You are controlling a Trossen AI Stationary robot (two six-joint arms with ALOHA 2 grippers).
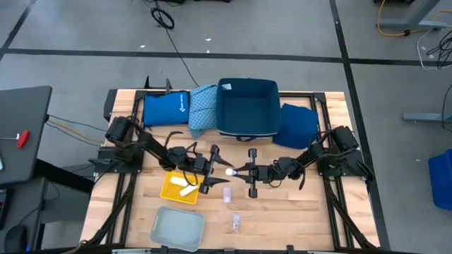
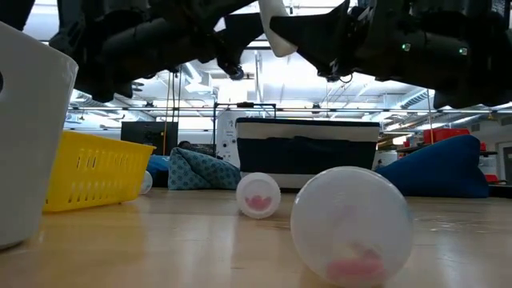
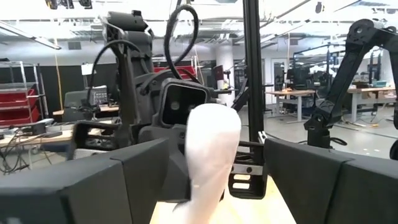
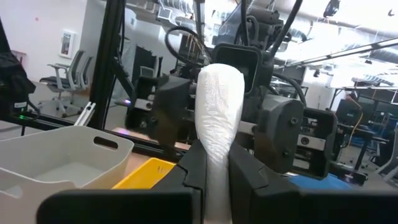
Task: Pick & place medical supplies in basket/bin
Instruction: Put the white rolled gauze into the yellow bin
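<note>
A finger-sized white packet hangs in the air over the table's middle, between my two grippers. My right gripper comes from the table's right and is shut on it. My left gripper faces it from the left, open, with its fingers standing wide on either side of the packet's free end, apart from it. Two small clear vials lie on their sides on the table. A yellow basket holds white tubes. My right gripper pinches the white packet by its lower end between its two fingers. It comes level from the table's right. The packet is lifted clear of the table, and its rounded free end sticks out toward my left gripper.
A dark blue bin stands at the far middle, with a teal patterned cloth and a blue bag to its left and a dark blue cloth to its right. A white bin sits at the near left edge.
</note>
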